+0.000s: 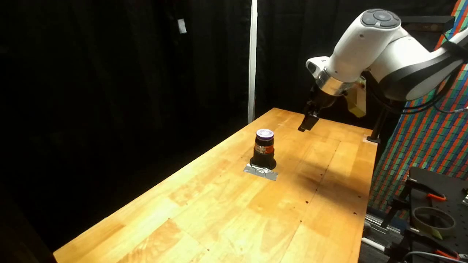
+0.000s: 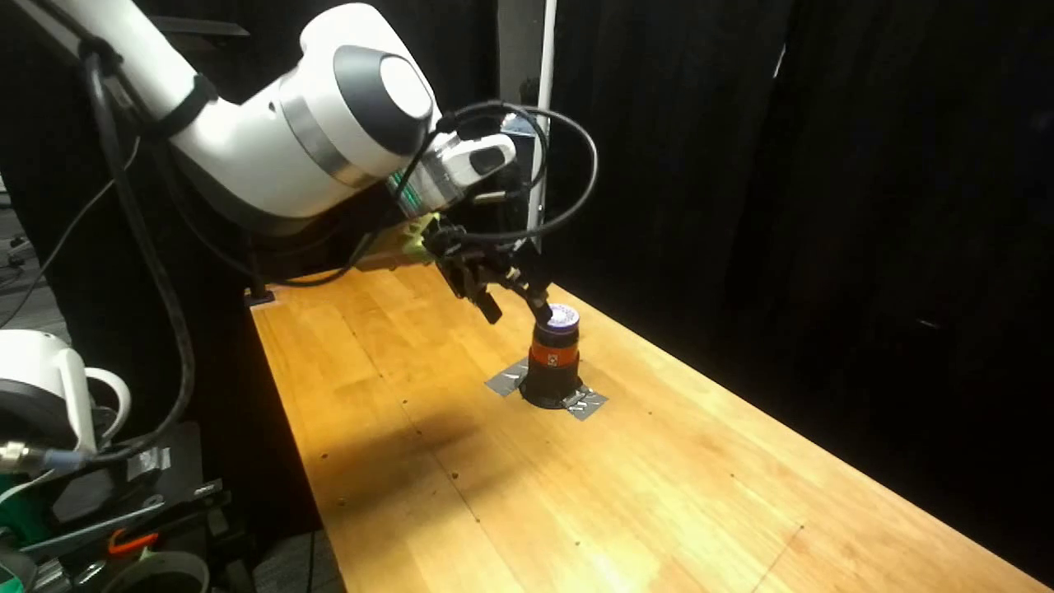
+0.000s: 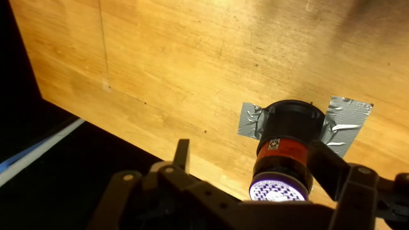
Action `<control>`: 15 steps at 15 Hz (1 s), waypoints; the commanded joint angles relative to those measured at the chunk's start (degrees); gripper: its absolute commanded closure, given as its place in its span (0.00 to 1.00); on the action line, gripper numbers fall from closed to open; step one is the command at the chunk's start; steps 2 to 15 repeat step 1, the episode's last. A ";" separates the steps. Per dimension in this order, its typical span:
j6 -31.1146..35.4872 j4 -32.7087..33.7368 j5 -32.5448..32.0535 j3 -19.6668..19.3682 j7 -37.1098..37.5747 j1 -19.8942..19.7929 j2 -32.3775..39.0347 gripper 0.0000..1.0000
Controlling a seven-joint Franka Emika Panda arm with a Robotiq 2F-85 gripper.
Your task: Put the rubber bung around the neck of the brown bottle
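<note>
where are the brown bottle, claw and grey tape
Brown bottle (image 3: 290, 149): wrist view, on its orange band.
Claw (image 2: 516, 312): in an exterior view, midway between its fingertips.
Grey tape (image 3: 347, 123): wrist view, on the larger strip.

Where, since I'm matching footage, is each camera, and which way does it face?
In an exterior view, raised, facing obliquely along the table: arm and end effector, upper right.
In an exterior view, likewise raised, facing obliquely: arm and end effector, left to centre.
Wrist view: wrist-mounted, angled down at the brown bottle; fingers show low.
Both exterior views share table, arm and bottle.

Black curtains (image 1: 128, 91); white pole (image 1: 252, 62); bright wooden table (image 1: 226, 215)
</note>
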 commanded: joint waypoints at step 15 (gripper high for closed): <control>-3.87 0.90 1.33 14.17 -0.39 -12.13 -1.64 0.00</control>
